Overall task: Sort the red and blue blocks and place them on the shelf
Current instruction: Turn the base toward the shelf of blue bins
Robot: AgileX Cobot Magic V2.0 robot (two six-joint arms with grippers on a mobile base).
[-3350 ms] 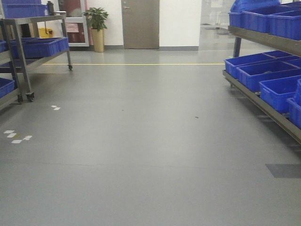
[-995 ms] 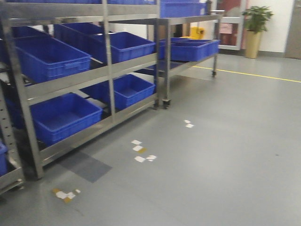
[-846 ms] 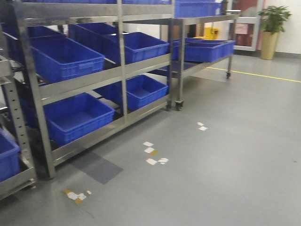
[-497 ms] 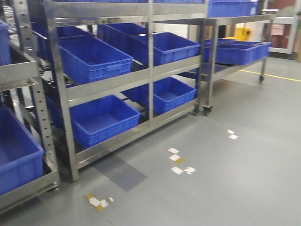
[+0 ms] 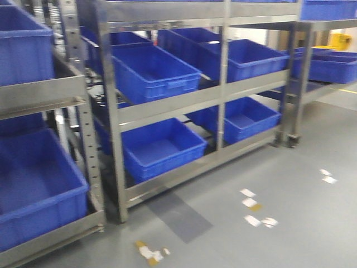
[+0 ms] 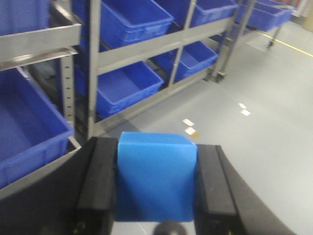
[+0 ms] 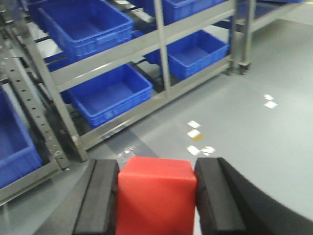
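The sky-blue block (image 6: pixel 156 176) sits clamped between the black pads of my left gripper (image 6: pixel 156 183), held above the grey floor. In the right wrist view the red block (image 7: pixel 155 196) is pinched the same way in my right gripper (image 7: pixel 156 198). The steel shelf (image 5: pixel 167 103) with rows of dark-blue bins fills the left and middle of the front view; it also stands ahead as the shelf (image 6: pixel 142 46) in the left wrist view and the shelf (image 7: pixel 122 56) in the right wrist view. Neither arm appears in the front view.
Dark-blue bins (image 5: pixel 153 72) lie on slanted tiers, with a lower bin (image 5: pixel 162 145) near the floor and a big bin (image 5: pixel 33 190) at the near left. White and yellow tape marks (image 5: pixel 254 206) dot the grey floor. A wheeled rack (image 5: pixel 326 61) stands far right.
The front view has swung left from an open aisle onto the shelf, which now looms closer and larger; the floor marks have slid right and down in the frame.
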